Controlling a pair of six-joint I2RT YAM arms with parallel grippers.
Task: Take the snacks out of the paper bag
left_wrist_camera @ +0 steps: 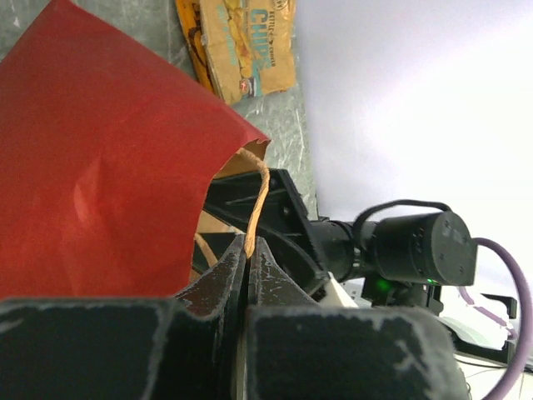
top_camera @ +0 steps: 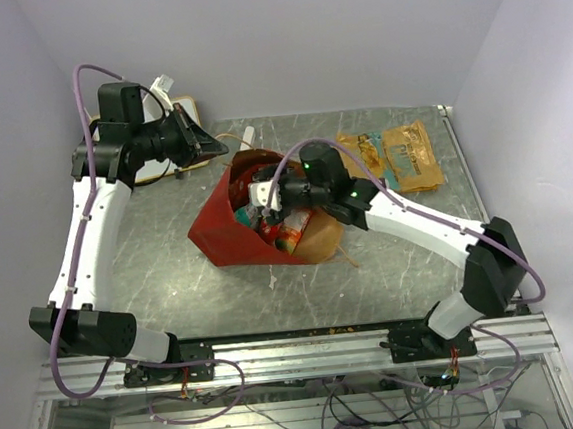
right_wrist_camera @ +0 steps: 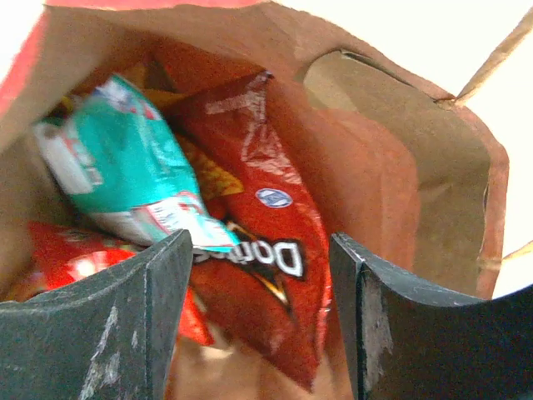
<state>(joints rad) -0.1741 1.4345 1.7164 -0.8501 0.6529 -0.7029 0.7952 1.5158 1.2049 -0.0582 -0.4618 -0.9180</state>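
Left gripper (left_wrist_camera: 247, 254) pinches bag (left_wrist_camera: 100, 167) handle (left_wrist_camera: 260, 196). Right gripper (right_wrist_camera: 258, 250), jaws spread, sits inside bag over red packet (right_wrist_camera: 250, 167) and teal packet (right_wrist_camera: 125, 167).

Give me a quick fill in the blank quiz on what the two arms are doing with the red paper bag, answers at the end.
1. The left gripper is shut on the paper bag's tan cord ____.
2. The right gripper hangs inside the bag's mouth with its jaws ____.
3. Below the right gripper lies a ____ Doritos packet.
4. The orange packets lie outside the bag, on the ____.

Missing words: handle; open; red; table.
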